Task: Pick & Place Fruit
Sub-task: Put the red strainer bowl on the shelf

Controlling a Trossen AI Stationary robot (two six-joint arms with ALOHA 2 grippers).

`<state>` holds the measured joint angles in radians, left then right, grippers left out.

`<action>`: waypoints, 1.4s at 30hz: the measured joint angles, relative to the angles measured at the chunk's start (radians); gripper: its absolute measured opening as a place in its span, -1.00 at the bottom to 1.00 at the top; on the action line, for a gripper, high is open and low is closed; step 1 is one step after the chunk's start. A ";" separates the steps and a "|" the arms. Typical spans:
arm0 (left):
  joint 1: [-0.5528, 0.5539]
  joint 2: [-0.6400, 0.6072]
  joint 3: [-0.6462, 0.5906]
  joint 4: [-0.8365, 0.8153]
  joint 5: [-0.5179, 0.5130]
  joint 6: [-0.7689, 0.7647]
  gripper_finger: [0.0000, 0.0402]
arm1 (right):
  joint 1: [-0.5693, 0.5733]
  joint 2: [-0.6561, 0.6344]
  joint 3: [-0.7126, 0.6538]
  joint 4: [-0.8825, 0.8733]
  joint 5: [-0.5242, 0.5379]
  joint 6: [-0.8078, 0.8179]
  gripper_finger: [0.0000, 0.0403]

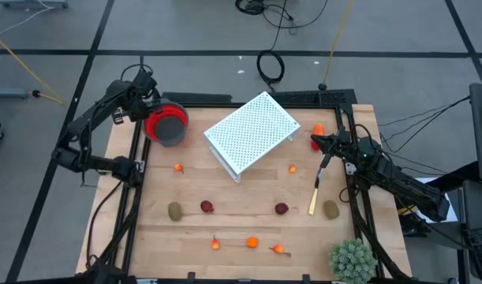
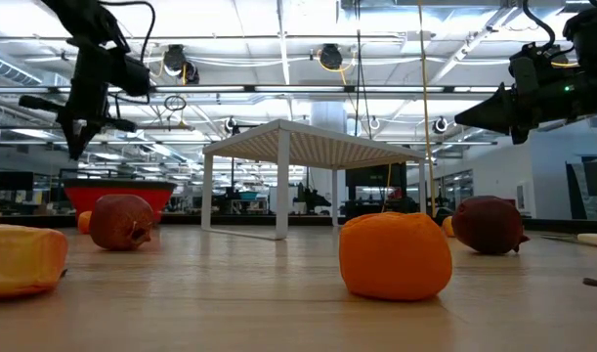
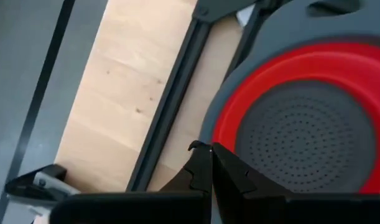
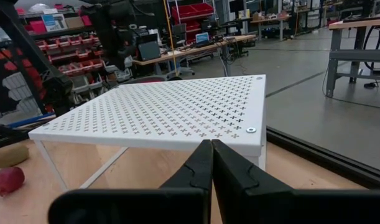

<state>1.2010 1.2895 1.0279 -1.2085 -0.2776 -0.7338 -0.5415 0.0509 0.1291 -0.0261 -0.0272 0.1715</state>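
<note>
red colander (image 3: 301,124) cut off by left wrist view edge. low view: yellow piece (image 2: 20,259) cut at left edge, pale stick (image 2: 593,240) cut at right. tiny orange fruit (image 1: 278,249) near side too small to id.

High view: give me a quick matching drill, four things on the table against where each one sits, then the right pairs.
Things:
1. red colander
2. white perforated rack
3. spiky green plant ball
4. pale yellow stick

Places:
A. near right corner of the table
B. far left, under the shut left end effector
C. middle of the far half, standing on legs
D. right side, beside an olive-brown oval fruit

Pairs: 1-B, 2-C, 3-A, 4-D
</note>
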 joint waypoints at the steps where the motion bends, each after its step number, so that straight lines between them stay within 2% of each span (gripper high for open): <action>1: 0.002 0.008 0.000 -0.004 0.003 0.000 -0.96 | 0.000 0.000 0.000 0.000 0.000 0.000 -1.00; 5: 0.003 0.027 0.000 -0.004 0.040 -0.016 -0.95 | 0.000 0.000 0.000 0.000 0.000 0.000 -1.00; 9: 0.003 0.028 0.000 -0.004 0.043 -0.037 -0.86 | 0.000 0.000 0.000 0.000 0.000 0.000 -1.00; 15: 0.003 0.028 0.000 -0.001 0.065 -0.071 -0.59 | 0.000 0.000 0.000 0.000 0.000 0.000 -1.00; 25: 0.012 0.029 -0.002 0.010 0.064 -0.216 -0.11 | 0.000 0.000 0.000 0.000 0.000 0.000 -1.00; 29: 0.008 0.029 -0.025 0.009 0.076 -0.271 0.02 | 0.000 0.000 0.000 0.000 0.000 0.000 -1.00; 33: -0.008 0.029 -0.070 0.010 0.150 -0.362 0.09 | 0.000 0.000 0.000 0.000 0.000 0.000 -1.00; 42: -0.059 0.029 -0.155 0.010 0.157 -0.512 0.11 | 0.000 0.000 0.000 0.000 0.000 0.000 -1.00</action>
<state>1.1420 1.3186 0.8729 -1.1988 -0.1207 -1.2462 -0.5419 0.0509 0.1291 -0.0265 -0.0273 0.1711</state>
